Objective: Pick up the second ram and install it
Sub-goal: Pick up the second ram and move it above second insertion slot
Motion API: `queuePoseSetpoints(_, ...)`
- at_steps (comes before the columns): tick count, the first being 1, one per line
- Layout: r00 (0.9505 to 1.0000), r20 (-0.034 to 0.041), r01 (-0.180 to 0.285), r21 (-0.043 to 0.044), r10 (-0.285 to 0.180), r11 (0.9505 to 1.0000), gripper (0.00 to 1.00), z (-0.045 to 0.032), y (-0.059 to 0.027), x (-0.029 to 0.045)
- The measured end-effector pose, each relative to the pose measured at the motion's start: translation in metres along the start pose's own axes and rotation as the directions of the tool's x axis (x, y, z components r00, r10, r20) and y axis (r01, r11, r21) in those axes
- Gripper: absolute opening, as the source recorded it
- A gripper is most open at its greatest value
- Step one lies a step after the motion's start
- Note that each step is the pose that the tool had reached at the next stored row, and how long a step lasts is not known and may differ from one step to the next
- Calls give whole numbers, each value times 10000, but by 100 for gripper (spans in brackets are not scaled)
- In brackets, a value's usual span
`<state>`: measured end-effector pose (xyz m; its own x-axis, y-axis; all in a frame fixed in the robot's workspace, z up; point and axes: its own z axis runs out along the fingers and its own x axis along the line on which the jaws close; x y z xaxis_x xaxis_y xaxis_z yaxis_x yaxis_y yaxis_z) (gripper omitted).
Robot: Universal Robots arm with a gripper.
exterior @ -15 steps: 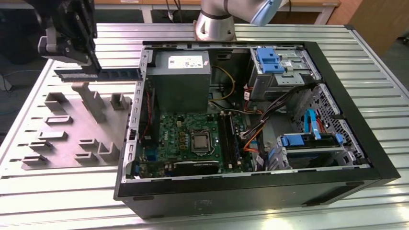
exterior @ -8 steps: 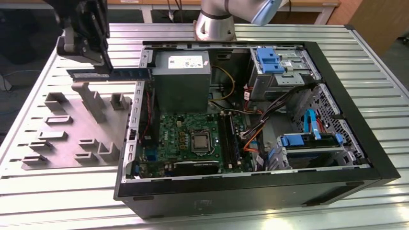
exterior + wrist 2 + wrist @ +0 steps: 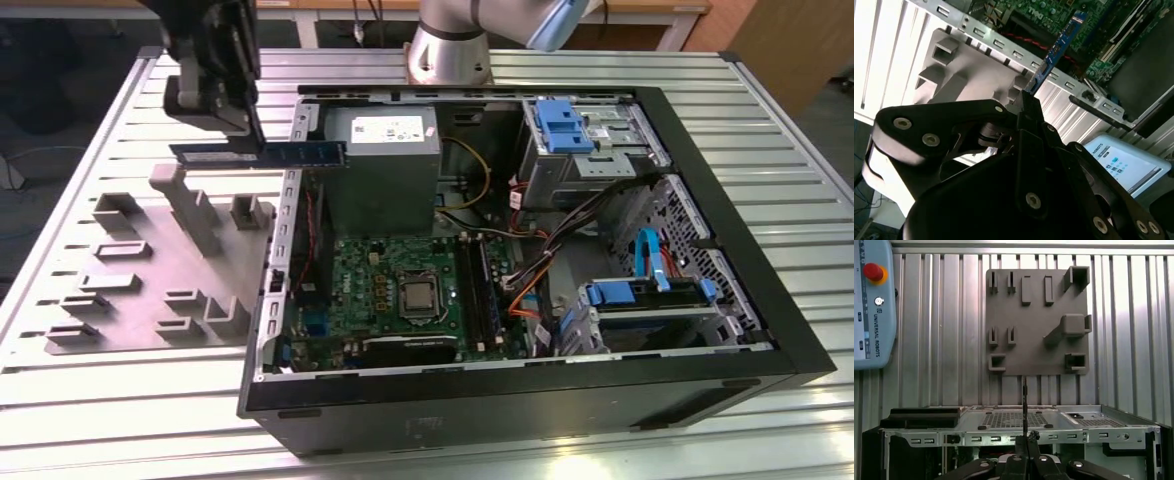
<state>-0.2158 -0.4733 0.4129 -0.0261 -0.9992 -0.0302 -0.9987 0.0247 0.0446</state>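
In the upper left of the exterior view, the claw (image 3: 218,138) hangs over the worktop (image 3: 107,400), closed on the second ram (image 3: 267,152). The stick is carried level and lengthwise across the picture, clear of every surface. It is gripped near its middle, and one end reaches across the near wall of the open computer case (image 3: 747,250) toward the grey power supply (image 3: 380,135). Below it, on the exterior view's left, lies the grey fixture plate (image 3: 147,270) with its raised blocks and slots, just beside the case. Inside the case the green motherboard (image 3: 387,270) lies flat, with the processor socket near its middle and a bundle of cables to the exterior view's right. In the second wrist view the claw (image 3: 1026,102) has its fingers pressed onto the second ram (image 3: 1059,47), which projects beyond them over the perforated case wall, with the fixture plate (image 3: 969,70) on one side and the motherboard on the other. In the first wrist view the claw (image 3: 1026,436) grips the second ram (image 3: 1024,405) seen edge-on as a thin dark line, standing between the case frame and the fixture plate (image 3: 1034,345). A control pendant (image 3: 869,305) with a red button lies on the ribbed worktop, well apart from the plate.
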Motion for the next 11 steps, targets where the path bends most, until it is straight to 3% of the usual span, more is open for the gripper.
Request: queuePoseSetpoints(11, 10000, 0, 0, 0, 0, 10000, 11, -14, -317, -8)
